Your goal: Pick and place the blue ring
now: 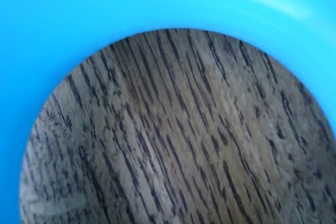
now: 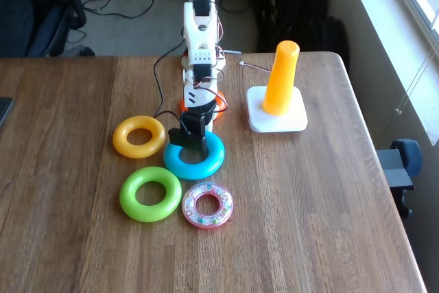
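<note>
Down on the far rim of the glossy cyan-blue plastic donut ring [image 2: 203, 164] sits the black pincer [image 2: 195, 143] in the fixed view; whether its jaws are wide, narrow or clamped I cannot tell. That ring lies flat on the brown wood-grain tabletop [image 2: 309, 211], and the wrist view shows its blue curve [image 1: 79, 19] arching over bare wood. Just left lies a yellow plastic ring [image 2: 139, 136], nearer the camera a green one [image 2: 150, 193] and a clear pink beaded ring [image 2: 208, 205]. An orange peg on a white base [image 2: 280, 87] stands off to the right.
</note>
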